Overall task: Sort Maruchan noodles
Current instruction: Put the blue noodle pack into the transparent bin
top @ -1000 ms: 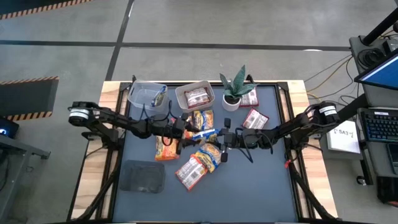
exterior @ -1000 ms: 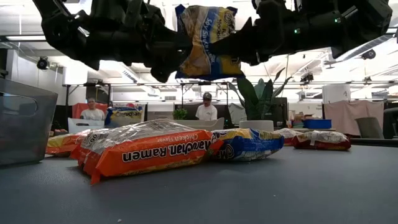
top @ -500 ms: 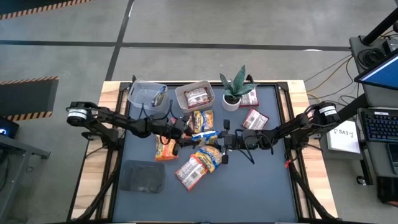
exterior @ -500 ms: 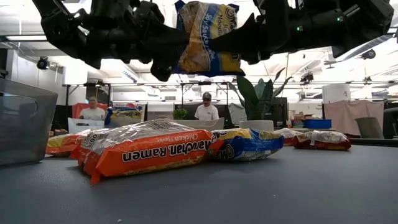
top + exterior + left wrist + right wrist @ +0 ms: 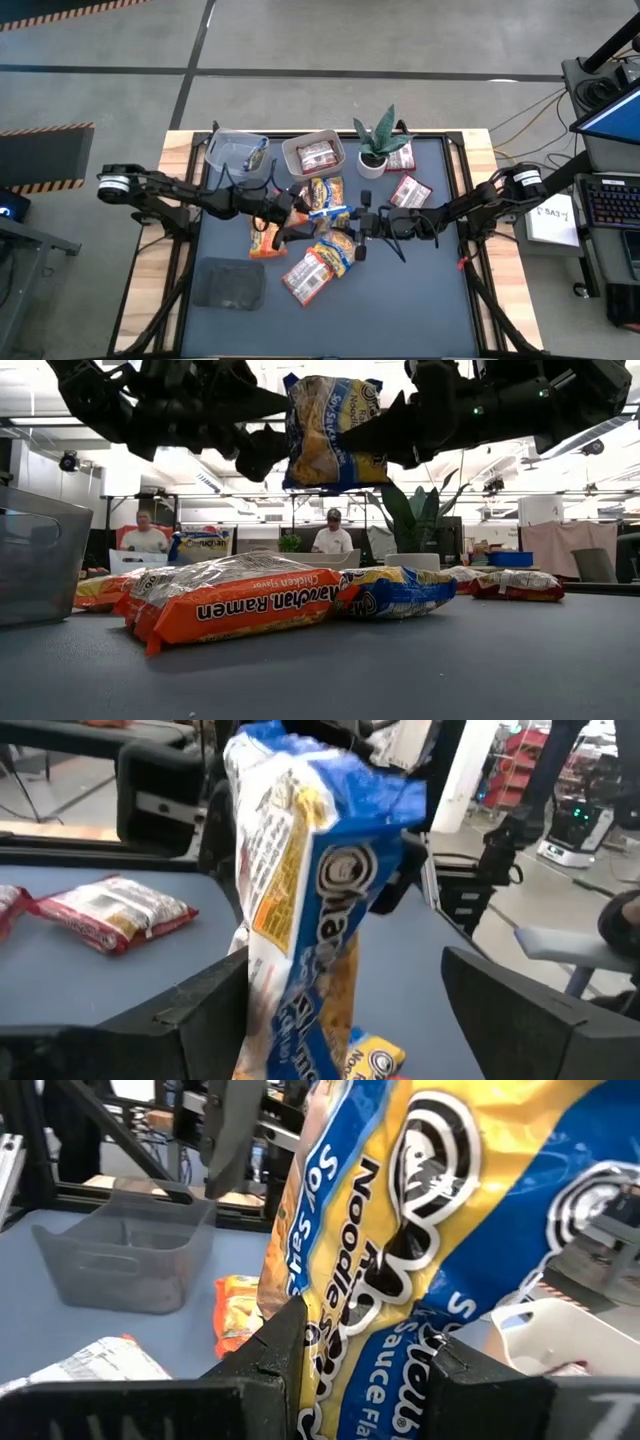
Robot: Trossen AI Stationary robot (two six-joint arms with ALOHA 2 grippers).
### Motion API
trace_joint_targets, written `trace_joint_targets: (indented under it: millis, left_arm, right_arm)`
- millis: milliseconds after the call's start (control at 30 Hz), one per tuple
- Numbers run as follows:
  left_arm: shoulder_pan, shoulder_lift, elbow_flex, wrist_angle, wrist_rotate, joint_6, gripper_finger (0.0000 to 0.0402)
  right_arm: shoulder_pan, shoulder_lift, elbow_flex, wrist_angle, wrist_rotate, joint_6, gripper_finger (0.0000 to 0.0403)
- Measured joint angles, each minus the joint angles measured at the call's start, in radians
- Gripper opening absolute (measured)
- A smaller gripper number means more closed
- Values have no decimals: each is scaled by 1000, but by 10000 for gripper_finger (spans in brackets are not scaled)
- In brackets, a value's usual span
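Nearest, on the dark table (image 5: 420,290): an empty grey bin (image 5: 231,283). Next, an orange packet (image 5: 235,605) lying flat, with a low blue packet (image 5: 400,592) just behind it and touching it. Off to the side, a red packet (image 5: 515,585), flat too. Up in the air over the heap, a blue-yellow packet (image 5: 330,432) standing on end, not touching the table. Pinched tight on one side by the right gripper (image 5: 352,220). On its other side, the left gripper (image 5: 285,215), fingers wide apart, the packet hanging between them. Maybe brushing one finger; hard to tell. Farther back, a clear tub (image 5: 290,160), and beside it a second tub (image 5: 215,150) with a dark red packet inside. Then a little green plant (image 5: 378,140) in a white pot. Way back past the table, two people (image 5: 332,535) in the room.
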Motion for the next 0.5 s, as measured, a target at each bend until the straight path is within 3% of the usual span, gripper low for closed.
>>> trace_joint_targets:
  millis: [200, 500]
  left_arm:
    - [-2, 54, 1, 69, -152, -24, 289]
    - [-2, 139, 1, 252, -128, -63, 269]
  right_arm:
    - [-5, 1, -2, -2, 26, 14, 93]
    - [-6, 1, -2, -2, 14, 43, 92]
